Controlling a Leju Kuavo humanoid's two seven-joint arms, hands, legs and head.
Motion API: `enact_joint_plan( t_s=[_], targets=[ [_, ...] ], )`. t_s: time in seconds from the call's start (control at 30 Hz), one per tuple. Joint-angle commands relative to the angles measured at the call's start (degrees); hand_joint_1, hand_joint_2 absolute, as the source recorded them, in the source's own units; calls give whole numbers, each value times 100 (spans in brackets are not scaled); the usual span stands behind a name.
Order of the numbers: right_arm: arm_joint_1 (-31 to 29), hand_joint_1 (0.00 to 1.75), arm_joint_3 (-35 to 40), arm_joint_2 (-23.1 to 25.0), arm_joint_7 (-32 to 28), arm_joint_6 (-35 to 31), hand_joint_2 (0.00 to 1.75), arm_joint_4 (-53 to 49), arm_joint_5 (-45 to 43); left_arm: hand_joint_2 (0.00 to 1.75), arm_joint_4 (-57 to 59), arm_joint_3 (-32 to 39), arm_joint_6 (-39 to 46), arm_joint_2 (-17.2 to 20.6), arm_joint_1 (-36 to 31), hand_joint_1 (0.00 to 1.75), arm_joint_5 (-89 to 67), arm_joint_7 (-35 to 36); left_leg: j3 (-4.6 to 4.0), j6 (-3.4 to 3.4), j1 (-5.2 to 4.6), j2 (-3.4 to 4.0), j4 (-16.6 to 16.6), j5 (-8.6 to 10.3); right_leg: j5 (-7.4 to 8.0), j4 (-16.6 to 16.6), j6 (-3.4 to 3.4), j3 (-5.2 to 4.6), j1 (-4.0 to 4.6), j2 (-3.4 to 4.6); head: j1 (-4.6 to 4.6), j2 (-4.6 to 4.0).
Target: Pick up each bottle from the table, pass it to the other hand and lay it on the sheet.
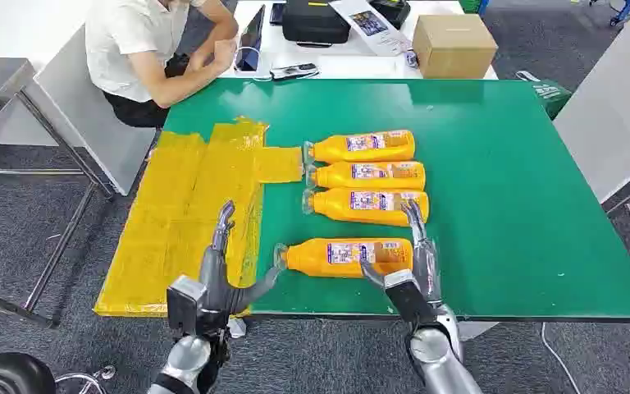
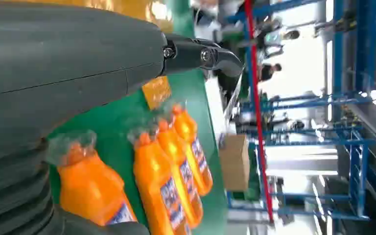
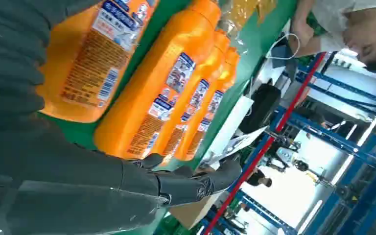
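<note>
Reaching over the near edge of the table (image 1: 541,205), your right hand (image 1: 410,267) sits at the base end of the nearest bottle (image 1: 340,256), thumb against its near side and fingers stretched past its far side; whether it truly grips you cannot tell. Your left hand (image 1: 217,275) holds nothing, fingers spread, thumb pointing toward that bottle's capped neck, poised above the near part of the yellow sheet (image 1: 180,213). Beyond lie three more bottles (image 1: 365,176) side by side, caps facing the sheet. At the far left corner a seated person (image 1: 143,49) leans on a white desk, a cardboard box (image 1: 453,45) nearby.
</note>
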Motion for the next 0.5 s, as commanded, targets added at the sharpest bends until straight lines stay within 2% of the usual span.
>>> enact_joint_plan(
  t_s=[0.03, 0.27, 0.5],
  targets=[
    [-376, 0, 168, 26, 0, 26, 175, 385, -48, 175, 765, 297, -105, 24, -553, 0, 118, 57, -6, -10, 12, 13, 3, 6, 13, -3, -15, -7, 12, 14, 0, 0],
    [-599, 0, 397, 60, 0, 115, 175, 642, -110, 175, 1443, 662, 118, -48, -1130, 0, 335, 79, -13, -11, 17, 8, 9, 8, 15, -1, -17, -10, 18, 9, 0, 0],
    [-713, 0, 394, 86, 0, 391, 175, 706, -424, 175, 1905, 854, 146, -36, -1273, 0, 439, -45, 0, -6, 7, 9, 2, 4, 8, -1, -9, -2, 8, 10, -2, 0]
  ],
)
